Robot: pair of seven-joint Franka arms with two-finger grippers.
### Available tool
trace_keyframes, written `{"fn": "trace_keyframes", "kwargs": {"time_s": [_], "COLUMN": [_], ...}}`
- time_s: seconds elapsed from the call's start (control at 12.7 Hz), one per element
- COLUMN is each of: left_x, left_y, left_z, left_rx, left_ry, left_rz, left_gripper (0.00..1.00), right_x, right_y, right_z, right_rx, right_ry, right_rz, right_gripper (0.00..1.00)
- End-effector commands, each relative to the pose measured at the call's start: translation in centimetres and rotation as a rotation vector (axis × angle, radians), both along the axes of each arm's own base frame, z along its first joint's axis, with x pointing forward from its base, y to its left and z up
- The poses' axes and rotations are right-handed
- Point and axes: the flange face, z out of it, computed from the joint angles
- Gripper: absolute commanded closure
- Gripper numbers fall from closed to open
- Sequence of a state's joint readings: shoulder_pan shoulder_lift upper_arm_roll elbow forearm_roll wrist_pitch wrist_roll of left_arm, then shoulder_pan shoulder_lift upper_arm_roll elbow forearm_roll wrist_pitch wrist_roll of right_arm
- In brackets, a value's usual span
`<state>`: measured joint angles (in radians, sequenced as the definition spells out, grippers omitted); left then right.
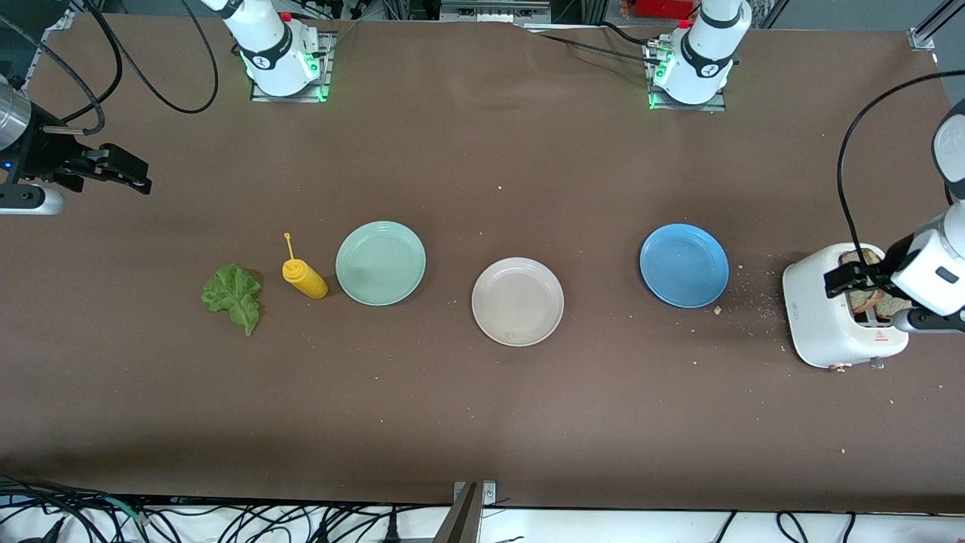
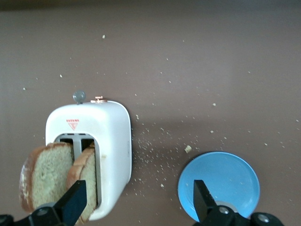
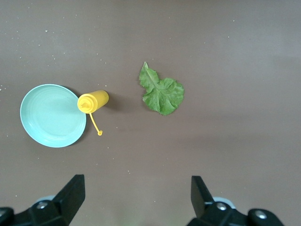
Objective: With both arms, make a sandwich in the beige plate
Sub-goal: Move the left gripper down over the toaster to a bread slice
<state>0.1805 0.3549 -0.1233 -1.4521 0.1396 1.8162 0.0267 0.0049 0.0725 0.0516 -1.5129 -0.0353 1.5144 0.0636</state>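
You have three plates on the brown surface (image 1: 482, 422), in a row. The beige plate (image 1: 517, 301) sits in the middle and is bare apart from a small crumb or smear near its rim, on the side nearer the front camera. The mint-green plate (image 1: 381, 262) lies toward the right arm's end, the blue plate (image 1: 684, 265) toward the left arm's end.

You have one lettuce leaf (image 1: 234, 296), flat on the surface toward the right arm's end. One yellow squeeze bottle (image 1: 304, 277) stands upright between the leaf and the mint-green plate, just beside that plate's rim, its cap dangling on a thin tether.

You have two bread slices (image 2: 56, 176), both standing in the slots of the one white toaster (image 1: 837, 313) at the left arm's end of the surface. They lean a little and stick up well above the top. Crumbs are scattered on the surface between the toaster and the blue plate.

Your left pincer (image 2: 138, 200) hangs over the toaster with its fingers spread wide, holding nothing; one fingertip is over the bread, the other over the blue plate's edge.

Your right pincer (image 3: 136, 197) hovers over bare surface at the right arm's end, fingers also spread wide and empty, well apart from the leaf.
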Motion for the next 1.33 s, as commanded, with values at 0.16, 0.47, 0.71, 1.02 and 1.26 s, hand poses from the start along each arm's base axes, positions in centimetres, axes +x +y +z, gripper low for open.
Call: {"fn": "trace_keyframes", "kwargs": {"time_s": [0.16,0.47,0.71,1.02,1.26], "left_x": [2.1,2.8,2.8,0.3,-2.1], "left_y": [4.9,5.0,5.4,7.7,7.1], "left_z": [-4.2,-6.0,-8.0,-8.7,-10.3], "left_rx": [0.006,0.007,0.004,0.083,0.087], "left_ry": [-0.029,-0.042,-0.057,0.006,0.060], "left_rz": [-0.017,-0.022,-0.024,-0.031,-0.037], "left_gripper": [0.00,0.00,0.00,0.00,0.00], "right_x": [-0.1,-0.1,-0.1,-0.1,0.0], "right_y": [0.1,0.1,0.1,0.1,0.1], "right_z": [0.1,0.1,0.2,0.1,0.1], "right_rx": [0.016,0.017,0.017,0.017,0.017], "right_ry": [-0.007,-0.005,-0.007,-0.005,-0.005], "right_rz": [0.005,0.005,0.005,0.005,0.005], "right_gripper": [0.00,0.00,0.00,0.00,0.00]}}
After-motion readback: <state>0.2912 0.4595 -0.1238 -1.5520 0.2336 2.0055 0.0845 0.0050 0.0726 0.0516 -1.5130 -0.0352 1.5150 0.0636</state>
